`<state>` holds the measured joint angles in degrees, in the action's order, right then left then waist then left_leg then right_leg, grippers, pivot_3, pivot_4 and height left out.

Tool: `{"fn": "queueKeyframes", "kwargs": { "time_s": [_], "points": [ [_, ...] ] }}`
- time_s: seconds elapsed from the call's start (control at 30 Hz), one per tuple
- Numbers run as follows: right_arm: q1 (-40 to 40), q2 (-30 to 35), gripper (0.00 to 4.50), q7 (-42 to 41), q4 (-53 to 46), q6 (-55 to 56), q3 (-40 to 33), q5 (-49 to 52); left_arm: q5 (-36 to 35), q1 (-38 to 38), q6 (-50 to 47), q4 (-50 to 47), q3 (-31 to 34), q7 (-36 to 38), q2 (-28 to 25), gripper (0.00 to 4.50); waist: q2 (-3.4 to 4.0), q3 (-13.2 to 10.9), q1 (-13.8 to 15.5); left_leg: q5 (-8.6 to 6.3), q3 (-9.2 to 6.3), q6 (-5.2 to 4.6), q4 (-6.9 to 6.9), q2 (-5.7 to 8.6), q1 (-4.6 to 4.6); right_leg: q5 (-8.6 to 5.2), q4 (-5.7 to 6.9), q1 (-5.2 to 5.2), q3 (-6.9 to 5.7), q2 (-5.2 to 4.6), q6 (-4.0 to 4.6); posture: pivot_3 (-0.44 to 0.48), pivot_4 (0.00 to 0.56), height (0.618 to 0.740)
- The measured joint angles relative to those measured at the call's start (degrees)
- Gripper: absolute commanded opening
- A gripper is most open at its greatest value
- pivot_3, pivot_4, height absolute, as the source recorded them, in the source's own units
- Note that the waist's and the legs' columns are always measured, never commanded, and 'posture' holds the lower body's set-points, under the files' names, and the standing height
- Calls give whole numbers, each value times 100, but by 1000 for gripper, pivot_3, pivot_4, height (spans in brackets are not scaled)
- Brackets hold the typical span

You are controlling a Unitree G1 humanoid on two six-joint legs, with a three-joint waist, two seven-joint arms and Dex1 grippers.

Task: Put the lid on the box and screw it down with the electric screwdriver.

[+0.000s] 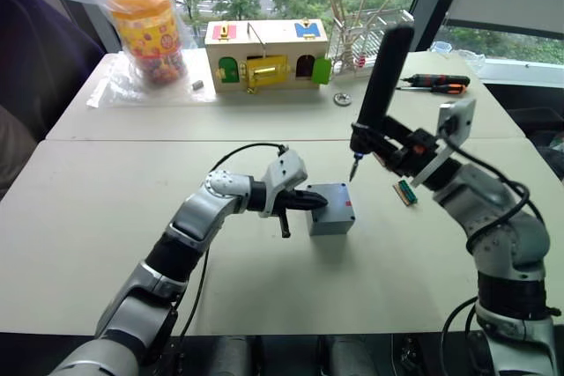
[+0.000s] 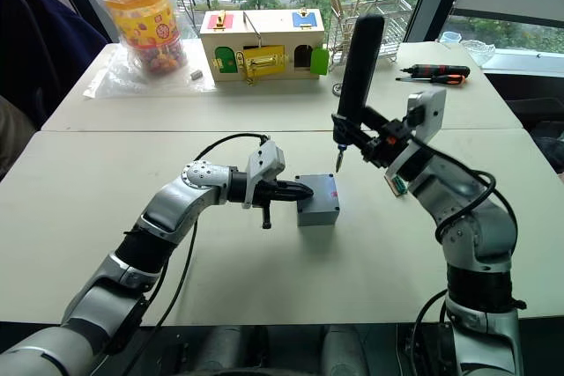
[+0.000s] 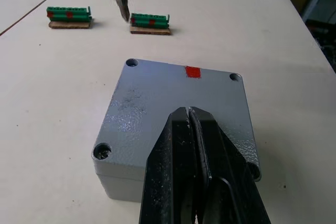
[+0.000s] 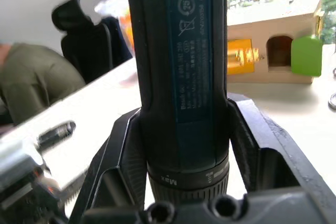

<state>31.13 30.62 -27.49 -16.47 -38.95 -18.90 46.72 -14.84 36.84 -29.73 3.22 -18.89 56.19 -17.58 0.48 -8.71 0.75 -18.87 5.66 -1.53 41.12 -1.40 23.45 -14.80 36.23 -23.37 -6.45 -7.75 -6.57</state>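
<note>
The grey box (image 1: 330, 223) stands mid-table with the lid (image 3: 152, 98) lying flat on top, red mark (image 3: 193, 71) at its right edge. My left gripper (image 1: 320, 202) is shut with nothing between its fingers, and its tips rest over the middle of the lid. The electric screwdriver (image 1: 382, 77) stands nearly upright, my right gripper (image 4: 181, 145) shut on its lower body. Its metal bit (image 1: 353, 167) hangs a little above the table just beyond the box's far right corner, apart from the lid. Screw holes show at the lid's corners (image 3: 102, 152).
Two green connector strips (image 3: 68, 14) (image 3: 150, 21) lie to the right of the box. At the back stand a wooden box with coloured doors (image 1: 264, 55), a bagged candy jar (image 1: 150, 33), hand screwdrivers (image 1: 436, 83) and a metal ring (image 1: 342, 99). A seated person (image 4: 31, 82) is beside the table.
</note>
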Motion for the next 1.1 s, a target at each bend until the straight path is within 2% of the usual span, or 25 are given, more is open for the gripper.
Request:
{"fn": "queueKeyframes", "kwargs": {
  "time_s": [0.13, 0.23, 0.4, 0.47, 0.53, 0.57, 0.67, 0.8, 0.87, 1.1],
  "points": [
    [688, 188, 1786, 485, 59, -455, -479, 694, -216, 0, -311, -143, 369, -203, 4, 0, -7, -11, -10, 0, 7, 0, -9, -4, 1, 0, 0, -1, -1, 5, -1, 0, 150, 708],
    [839, 254, 1786, 975, 342, -953, -462, 826, -449, 34, -504, -493, 646, -238, -99, 0, -6, -13, -14, 0, 14, 0, -4, -3, 0, 1, -2, -1, 3, 2, -1, 0, 150, 708],
    [1028, 640, 1786, 1396, 941, -1848, -394, 934, -311, 253, -465, -592, 677, -497, -211, 0, 9, -31, 3, 0, 16, 0, -8, 0, 13, 1, 1, -10, 3, 1, -2, 0, 150, 708],
    [1106, 1278, 1786, 1188, 1096, -2226, -174, 905, -333, 345, -472, -650, 650, -428, -241, 0, 16, -40, 13, 0, 15, 0, -11, 2, 19, 1, -2, -14, 1, 2, -2, 0, 150, 708],
    [988, 2468, 1786, 624, 1276, -2759, 236, 723, -415, 347, -481, -1011, 549, -74, -560, 0, 16, -41, 27, 0, 14, -1, -22, 2, 28, 1, -12, -19, -3, 3, -2, 0, 150, 708],
    [892, 2841, 1786, 417, 1430, -3025, 300, 645, -452, 325, -480, -1153, 510, 94, -734, 0, 13, -41, 17, -1, 14, -1, -25, 1, 28, 0, -14, -17, -4, 4, -2, 0, 150, 708],
    [389, 3462, 1786, -82, 2146, -3768, 452, 513, -580, 86, -500, -1540, 360, 495, -982, 0, 11, -42, -3, -1, 20, -2, -19, 1, 24, 1, -15, -15, -2, 3, -3, 0, 150, 708],
    [-124, 3627, 1786, -617, 2710, -4065, 974, 170, -751, -122, -615, -1817, 120, 675, -966, 0, 36, -57, -27, 3, 31, 3, -2, -7, 6, 4, -2, -18, 12, 3, 1, 0, 150, 708],
    [-131, 3729, 1786, -880, 2954, -4048, 1178, -19, -763, -180, -612, -1890, 103, 654, -948, 0, 60, -57, -31, 3, 32, 3, -6, -8, 3, 3, -1, -19, 15, 4, 1, 0, 150, 708],
    [198, 3833, 1786, -1670, 3697, -3746, 2039, -842, -695, -520, -591, -1904, -92, 376, -830, 0, 56, -62, 5, 3, 30, 4, -3, -7, 7, 4, -8, -16, 14, 6, 0, 0, 150, 708]
  ]
}}
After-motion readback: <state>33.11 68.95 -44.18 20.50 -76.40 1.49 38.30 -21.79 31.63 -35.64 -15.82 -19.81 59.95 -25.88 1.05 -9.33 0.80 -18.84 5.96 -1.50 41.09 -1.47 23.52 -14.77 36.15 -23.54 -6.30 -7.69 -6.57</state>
